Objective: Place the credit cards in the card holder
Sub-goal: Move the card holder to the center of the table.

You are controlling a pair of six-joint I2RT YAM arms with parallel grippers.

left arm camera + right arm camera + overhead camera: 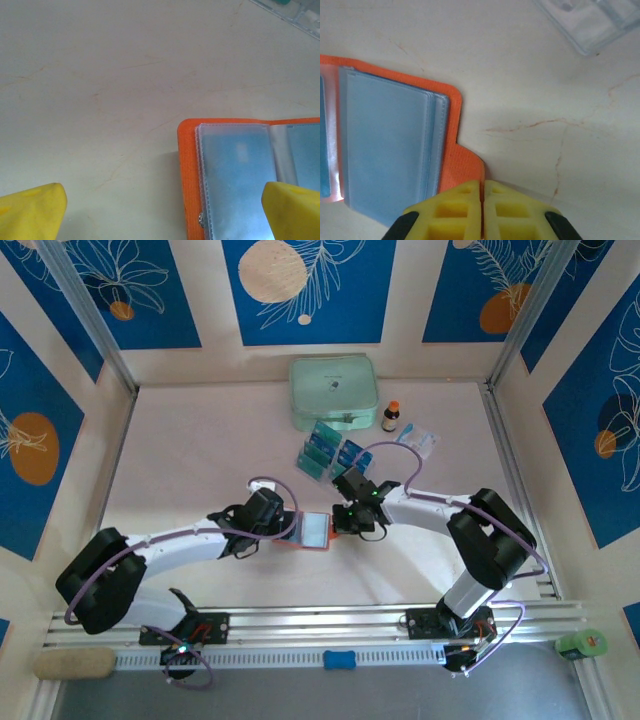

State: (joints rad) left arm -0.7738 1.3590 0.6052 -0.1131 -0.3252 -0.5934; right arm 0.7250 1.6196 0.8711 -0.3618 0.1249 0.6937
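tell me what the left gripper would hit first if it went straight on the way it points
Probably the bare table: the left gripper has open jaws angled down at it. The wallet lies right of that line, and the clear rack sits farther off. Depth is unclear.

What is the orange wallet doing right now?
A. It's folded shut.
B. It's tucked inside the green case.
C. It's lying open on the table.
C: the wallet lies spread open on the table, with its clear pockets facing up.
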